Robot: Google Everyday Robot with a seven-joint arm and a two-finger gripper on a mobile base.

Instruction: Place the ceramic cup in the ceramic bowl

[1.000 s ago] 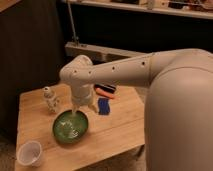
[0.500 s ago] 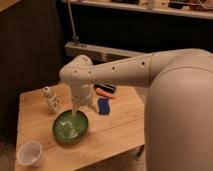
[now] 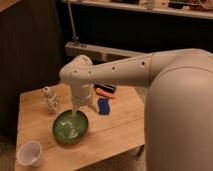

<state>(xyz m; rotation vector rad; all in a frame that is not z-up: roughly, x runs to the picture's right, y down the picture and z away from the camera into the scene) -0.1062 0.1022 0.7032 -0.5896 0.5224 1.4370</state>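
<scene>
Ceramic cup (image 3: 30,153) stood upright, mouth up, near-left of the green ceramic bowl (image 3: 71,127) in view, apart from it. Gripper (image 3: 83,108) hung over bowl's far rim; it was part open. From gripper, cup lay across bowl, twd camera & left.

You will find no text, label, brand, number or sign that can be read here. Nothing legible stands on the gripper (image 3: 80,107), which hangs over the far rim of the green ceramic bowl (image 3: 62,131), nor on the bowl just below it. The white ceramic cup (image 3: 30,153) well off to the gripper's lower left, the speckled figurine (image 3: 49,99) to its left and the blue object (image 3: 103,106) just to its right show you no lettering either.
</scene>
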